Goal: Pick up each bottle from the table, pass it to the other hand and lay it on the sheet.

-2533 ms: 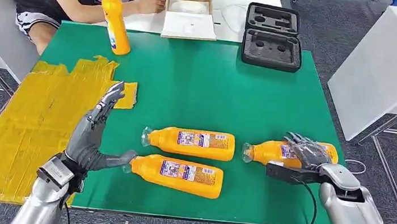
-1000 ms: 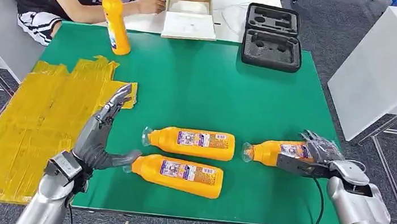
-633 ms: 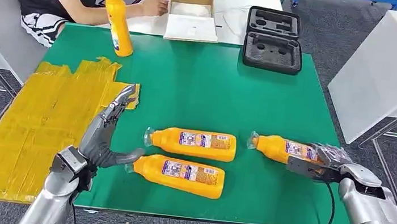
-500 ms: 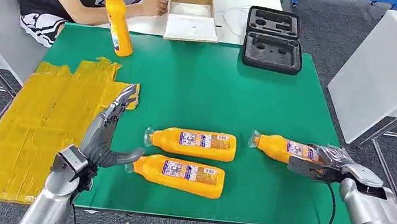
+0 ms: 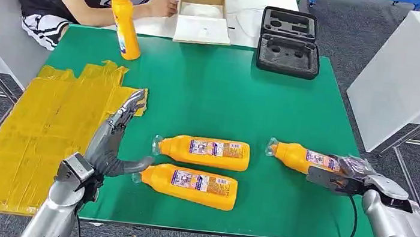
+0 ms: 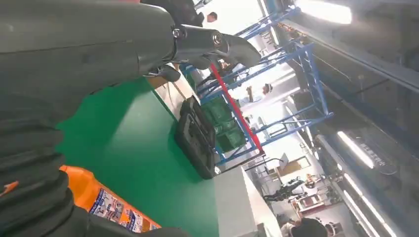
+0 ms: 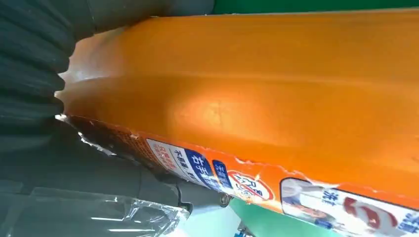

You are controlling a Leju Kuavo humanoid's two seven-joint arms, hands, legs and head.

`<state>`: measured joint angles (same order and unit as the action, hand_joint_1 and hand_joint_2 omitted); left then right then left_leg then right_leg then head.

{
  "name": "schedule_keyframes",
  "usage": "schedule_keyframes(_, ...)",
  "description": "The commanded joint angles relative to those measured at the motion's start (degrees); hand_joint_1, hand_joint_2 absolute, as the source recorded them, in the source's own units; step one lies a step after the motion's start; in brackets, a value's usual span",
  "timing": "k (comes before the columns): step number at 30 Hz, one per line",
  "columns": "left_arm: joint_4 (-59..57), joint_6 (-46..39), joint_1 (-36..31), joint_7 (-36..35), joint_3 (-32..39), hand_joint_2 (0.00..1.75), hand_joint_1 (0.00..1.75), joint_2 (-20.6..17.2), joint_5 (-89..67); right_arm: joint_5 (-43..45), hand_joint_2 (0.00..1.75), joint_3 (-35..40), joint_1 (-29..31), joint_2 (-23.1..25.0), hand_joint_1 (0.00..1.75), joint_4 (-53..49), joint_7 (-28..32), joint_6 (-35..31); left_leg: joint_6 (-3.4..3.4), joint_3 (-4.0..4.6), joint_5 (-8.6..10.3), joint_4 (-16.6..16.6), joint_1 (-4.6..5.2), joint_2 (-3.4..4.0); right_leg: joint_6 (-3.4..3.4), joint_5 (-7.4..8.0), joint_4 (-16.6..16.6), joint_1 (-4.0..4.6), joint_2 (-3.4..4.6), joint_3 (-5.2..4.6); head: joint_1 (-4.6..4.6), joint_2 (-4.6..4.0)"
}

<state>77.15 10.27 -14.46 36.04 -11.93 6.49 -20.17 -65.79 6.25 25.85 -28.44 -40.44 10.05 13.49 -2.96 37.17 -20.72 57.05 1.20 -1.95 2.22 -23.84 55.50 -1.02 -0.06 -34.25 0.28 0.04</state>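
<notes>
Orange bottle (image 5: 302, 158) base hidden in right hand (image 5: 343, 172) gripping it; left hand (image 5: 109, 139) spread wide, holding nothing.

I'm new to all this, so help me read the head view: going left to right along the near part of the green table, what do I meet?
Yellow sheet → left hand → nearest lying bottle → bottle gripped by the right hand.

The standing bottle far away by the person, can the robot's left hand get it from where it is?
Probably not yet. The standing bottle is at the table's far edge, well beyond the open left hand, which sits by the near bottle. Nothing blocks the way.
</notes>
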Motion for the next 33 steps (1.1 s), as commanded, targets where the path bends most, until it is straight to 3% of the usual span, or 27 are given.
schedule_keyframes(1, -1.56, 0.61, -1.36, -0.60, 1.97, 1.75, 0.00, 0.44, 0.31, 0.90, 1.75, -2.16, -4.86, 3.93, 1.75, -5.14, -0.36, -6.99, 0.17, -0.12, -0.04, -0.03, -0.13, 0.01, -0.10, -0.02, -0.13, 0.13, -0.07, 0.18, 0.00, 0.00)
schedule_keyframes(5, 0.34, 0.67, 0.33, -1.11, 2.80, 1.75, 0.00, 0.47, 0.15, 2.68, 1.75, -7.86, -6.71, 8.74, 1.75, -13.75, -0.85, -14.47, 0.27, -0.13, -0.15, -0.01, -0.12, 0.40, -0.13, 0.01, -0.09, 0.14, 0.29, 0.37, 0.00, 0.00)
schedule_keyframes(6, 1.18, 0.55, 1.21, -1.23, 3.07, 1.75, 0.00, 0.58, -0.03, 4.23, 1.75, -12.02, -7.84, 11.95, 1.75, -17.76, -2.03, -19.19, 0.20, -0.03, -0.11, -0.02, -0.09, 0.38, -0.09, 0.07, -0.06, 0.10, 0.28, 0.25, -0.02, 0.00)
schedule_keyframes(7, 1.57, 0.56, 1.44, -1.44, 2.53, 1.75, 0.00, 0.39, -1.09, 12.55, 1.75, -19.44, -8.76, 18.21, 1.75, -22.97, 4.48, -24.27, 0.19, 0.01, -0.11, -0.03, -0.08, 0.42, -0.09, 0.10, -0.06, 0.10, 0.31, 0.19, 0.00, 0.00)
schedule_keyframes(9, 1.46, 0.64, 0.63, -1.58, 0.75, 1.75, 0.00, 1.24, -1.96, 20.52, 1.75, -20.53, -14.75, 25.05, 1.75, -35.35, 6.24, -31.03, 0.26, 0.05, -0.14, -0.06, -0.10, 0.58, -0.14, 0.12, -0.06, 0.12, 0.43, 0.09, -0.02, 0.00)
schedule_keyframes(12, 1.45, 2.04, 0.12, -4.77, -2.07, 1.75, 0.00, 2.29, -1.12, 24.52, 1.75, -17.00, -19.66, 31.28, 1.75, -43.95, 8.03, -40.97, 0.42, 0.07, -0.24, -0.02, -0.25, 0.61, -0.24, 0.01, -0.01, 0.29, 0.41, 0.08, -0.04, 0.00)
schedule_keyframes(15, -0.95, 1.78, -1.71, -8.06, -5.47, 1.75, 0.00, 2.44, 0.82, 30.08, 1.75, -12.47, -20.65, 32.93, 1.75, -45.95, 10.65, -46.82, 0.35, 0.13, -0.14, 0.00, -0.40, -0.01, -0.27, -0.18, 0.00, 0.40, -0.14, 0.16, 0.02, 0.00)
schedule_keyframes(17, -2.54, 2.42, -2.91, -10.54, -5.88, 1.75, 0.00, 2.51, 4.04, 33.52, 1.75, -10.96, -19.82, 33.59, 1.75, -45.92, 12.07, -47.98, 0.41, 0.14, -0.21, 0.03, -0.40, 0.02, -0.35, -0.26, 0.08, 0.39, -0.14, 0.11, -0.04, 0.00)
schedule_keyframes(21, -5.41, 3.11, -4.87, -14.82, -6.31, 1.75, 0.00, 1.68, 9.14, 31.41, 1.75, -9.03, -18.41, 34.48, 1.75, -44.85, 12.05, -53.49, 0.55, 0.17, -0.32, 0.06, -0.37, 0.29, -0.39, -0.25, 0.12, 0.36, 0.04, 0.01, -0.02, 0.00)
schedule_keyframes(26, -8.59, 4.68, -5.94, -16.78, -6.61, 1.75, 0.00, 1.59, 15.34, 37.87, 1.75, -5.24, -16.87, 35.27, 1.75, -42.59, 16.56, -53.07, 0.60, 0.15, -0.31, 0.01, -0.38, 0.35, -0.43, -0.24, 0.08, 0.35, 0.14, -0.02, -0.02, 0.00)
schedule_keyframes(28, -8.87, 5.79, -6.72, -17.27, -7.33, 1.75, 0.00, 1.56, 18.20, 43.66, 1.75, -1.39, -15.70, 34.57, 1.75, -40.96, 16.37, -48.33, 0.59, 0.16, -0.32, 0.01, -0.38, 0.40, -0.43, -0.23, 0.07, 0.35, 0.20, -0.04, -0.02, 0.00)
schedule_keyframes(33, -8.66, 5.86, -7.75, -17.99, -8.64, 1.75, 0.00, 1.63, 19.42, 44.02, 1.75, 1.50, -14.36, 34.74, 1.75, -37.59, 16.36, -47.06, 0.48, 0.33, -0.22, -0.03, -0.36, 0.30, -0.37, -0.15, 0.03, 0.33, 0.16, -0.17, -0.02, 0.00)
